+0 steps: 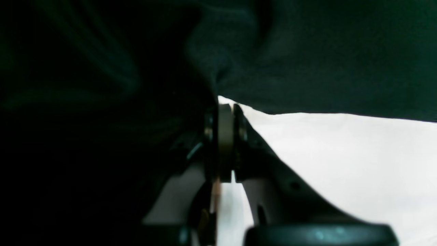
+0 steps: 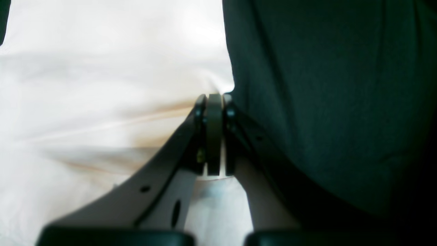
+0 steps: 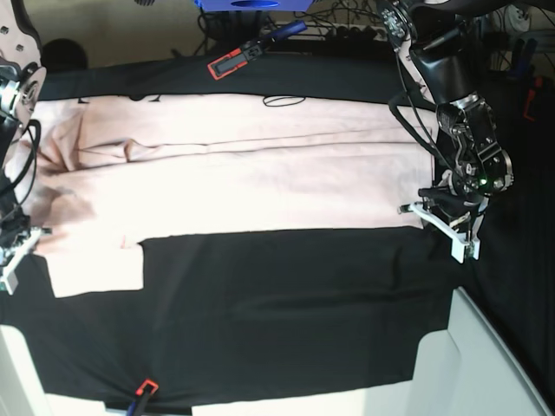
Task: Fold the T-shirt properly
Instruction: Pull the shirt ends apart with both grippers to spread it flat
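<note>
both claws pinch the t-shirt (image 3: 243, 173) hem: left claw (image 1: 226, 102), right claw (image 2: 214, 97); wrist views blurred, black tablecloth (image 3: 286, 303) detail lost.

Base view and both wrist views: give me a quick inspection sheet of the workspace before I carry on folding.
Surface: black tablecloth over the table.
Job's things: pink T-shirt spread flat, partly folded lengthwise.
Clutter: red-and-black clamps at the far edge and near edge.
Grippers: left tool shut on the T-shirt's edge; right tool shut on the opposite edge.
Cables: black cables along the left arm.
Surroundings: wires and gear behind the table.
</note>
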